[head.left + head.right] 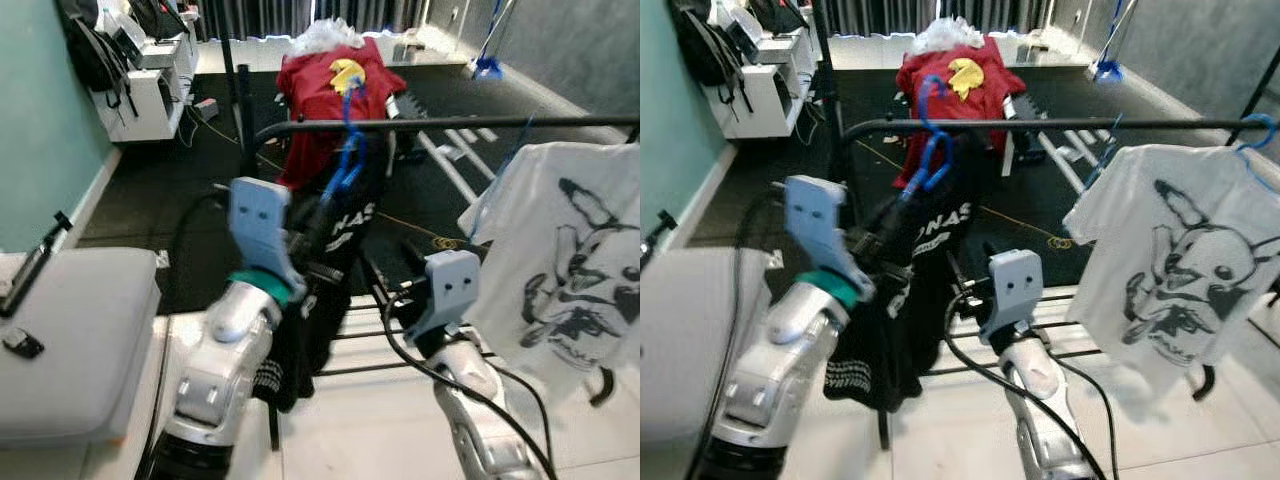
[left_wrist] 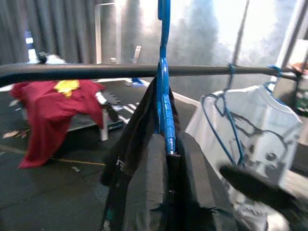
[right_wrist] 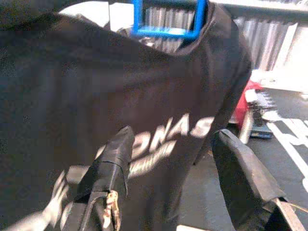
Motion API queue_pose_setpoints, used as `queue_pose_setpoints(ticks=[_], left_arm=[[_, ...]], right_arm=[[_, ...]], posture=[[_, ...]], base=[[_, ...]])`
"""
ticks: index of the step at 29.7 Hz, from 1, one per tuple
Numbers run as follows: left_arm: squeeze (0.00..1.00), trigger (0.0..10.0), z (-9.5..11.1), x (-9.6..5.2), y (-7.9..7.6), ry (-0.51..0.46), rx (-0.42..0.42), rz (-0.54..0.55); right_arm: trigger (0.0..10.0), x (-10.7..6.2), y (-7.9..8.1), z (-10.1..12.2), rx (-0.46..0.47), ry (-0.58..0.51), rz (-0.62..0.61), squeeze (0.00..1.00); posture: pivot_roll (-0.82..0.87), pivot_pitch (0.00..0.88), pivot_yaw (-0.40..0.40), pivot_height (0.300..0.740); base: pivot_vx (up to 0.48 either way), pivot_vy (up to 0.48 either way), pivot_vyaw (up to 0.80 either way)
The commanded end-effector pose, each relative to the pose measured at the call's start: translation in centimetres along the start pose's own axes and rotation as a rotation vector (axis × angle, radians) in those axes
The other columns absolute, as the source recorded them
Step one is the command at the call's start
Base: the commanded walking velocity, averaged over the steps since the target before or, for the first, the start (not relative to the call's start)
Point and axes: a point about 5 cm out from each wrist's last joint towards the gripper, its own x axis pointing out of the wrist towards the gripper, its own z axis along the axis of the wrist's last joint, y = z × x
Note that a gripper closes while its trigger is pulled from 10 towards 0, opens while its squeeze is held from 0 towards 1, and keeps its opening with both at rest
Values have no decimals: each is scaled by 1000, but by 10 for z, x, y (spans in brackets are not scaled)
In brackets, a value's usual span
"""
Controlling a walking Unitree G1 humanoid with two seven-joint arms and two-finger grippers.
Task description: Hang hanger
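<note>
White letters "NAS" on the black shirt [image 3: 159, 96]

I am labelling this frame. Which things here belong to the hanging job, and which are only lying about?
Part of the job:
- blue hanger
- black shirt on it
- black rail
- left gripper, at the shirt
- right gripper, open by the shirt

Lying about:
- white shirt, already hung
- red shirt
- backpack

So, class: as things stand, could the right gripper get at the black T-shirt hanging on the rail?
Probably yes. The right gripper is open, its fingers spread just before the black T-shirt, with nothing between. The white T-shirt hangs off to the side.
</note>
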Motion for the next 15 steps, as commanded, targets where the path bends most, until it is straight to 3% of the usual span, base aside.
queue_pose_setpoints(ticks=[1, 8, 15], left_arm=[[0, 10000, 2, -2, 0, -9, 7, -1], [0, 10000, 5, 2, -3, -16, -24, 25], [0, 10000, -1, 8, 1, 18, 58, 106]], right_arm=[[10000, -1, 7, -2, 15, -1, 22, 0], [10000, -3, 7, -4, 12, 10, 22, 0], [10000, -2, 9, -5, 16, 12, 36, 0]], posture=[[-167, 79, 60, 740], [-169, 83, 56, 740], [-164, 87, 48, 740]], base=[[0, 0, 0], [0, 0, 0], [0, 0, 0]])
